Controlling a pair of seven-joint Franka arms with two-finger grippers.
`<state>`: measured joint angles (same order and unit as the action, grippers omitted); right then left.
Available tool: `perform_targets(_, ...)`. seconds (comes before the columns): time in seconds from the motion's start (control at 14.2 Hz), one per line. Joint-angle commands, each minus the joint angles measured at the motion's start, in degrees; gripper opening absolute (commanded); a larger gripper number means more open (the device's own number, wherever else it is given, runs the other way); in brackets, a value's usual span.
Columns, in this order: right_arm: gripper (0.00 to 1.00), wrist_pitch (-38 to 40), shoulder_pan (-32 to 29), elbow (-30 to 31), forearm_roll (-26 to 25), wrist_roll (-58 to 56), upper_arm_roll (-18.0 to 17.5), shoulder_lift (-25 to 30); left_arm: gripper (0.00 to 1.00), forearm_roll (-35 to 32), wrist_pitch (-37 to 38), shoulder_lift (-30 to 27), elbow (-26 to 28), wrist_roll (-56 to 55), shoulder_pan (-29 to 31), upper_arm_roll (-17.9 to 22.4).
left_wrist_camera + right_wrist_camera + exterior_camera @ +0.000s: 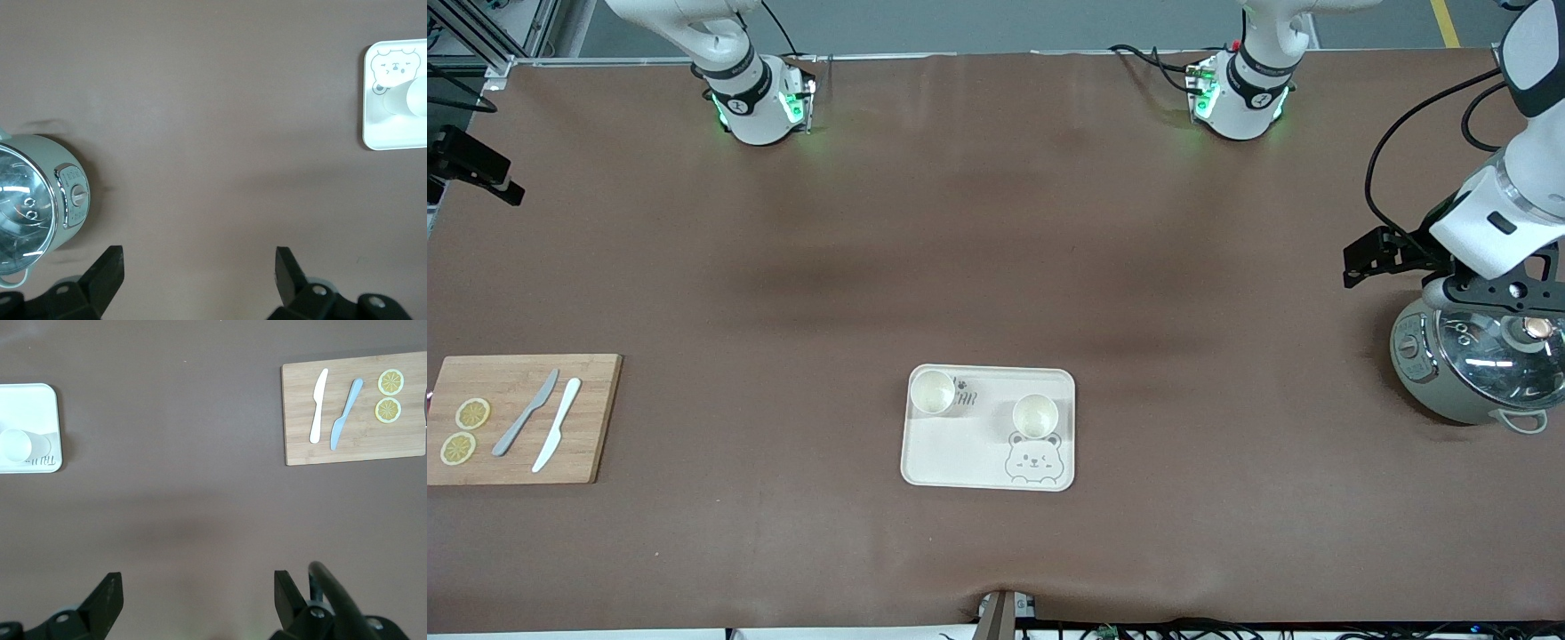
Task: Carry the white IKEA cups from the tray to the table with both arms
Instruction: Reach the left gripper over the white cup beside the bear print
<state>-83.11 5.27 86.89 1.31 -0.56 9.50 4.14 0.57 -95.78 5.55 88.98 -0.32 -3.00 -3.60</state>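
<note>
Two upright white IKEA cups [1035, 414] on tray [951, 462], mouths up; left pincer [199, 270] and right pincer [198, 593] both spread apart.

Board, tray and cooker on a brown table

A wooden cutting board [520, 418] at the right arm's end carries two lemon slices [464, 430], a grey knife [526, 412] and a white knife [557, 424]. A bear-printed tray [960, 458] lies mid-table. A pale green cooker [1472, 369] with a glass lid sits at the left arm's end.
</note>
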Motion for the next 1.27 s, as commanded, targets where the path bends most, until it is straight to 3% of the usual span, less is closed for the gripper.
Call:
perform_targets(0.0, 1.00, 0.76, -0.34, -1.11, 0.98, 0.83, -0.01, -0.53, 1.00, -0.92, -0.28, -0.63, 0.14, -1.43, -0.08, -0.36)
perform_targets(0.28, 1.00, 0.76, -0.26, -1.11, 0.98, 0.83, -0.01, -0.53, 1.00, -0.66, -0.72, -0.63, 0.06, -1.43, -0.26, -0.62)
perform_targets(0.63, 1.00, 0.76, -0.43, -1.19, 0.98, 0.74, -0.01, -0.88, 1.00, -0.39, -4.15, 1.65, 0.15, -6.69, -0.52, -4.13)
perform_targets(0.99, 1.00, 0.84, -0.43, -1.19, 0.98, 0.74, -0.01, -0.97, 1.00, 0.49, -7.84, 7.71, -0.29, -15.57, -5.16, -5.98)
perform_targets(1.2, 1.00, 0.84, -0.43, -1.19, 0.98, 0.57, 0.08, -1.23, 1.00, -1.35, -7.58, 14.47, -7.40, -18.83, -8.85, -5.90)
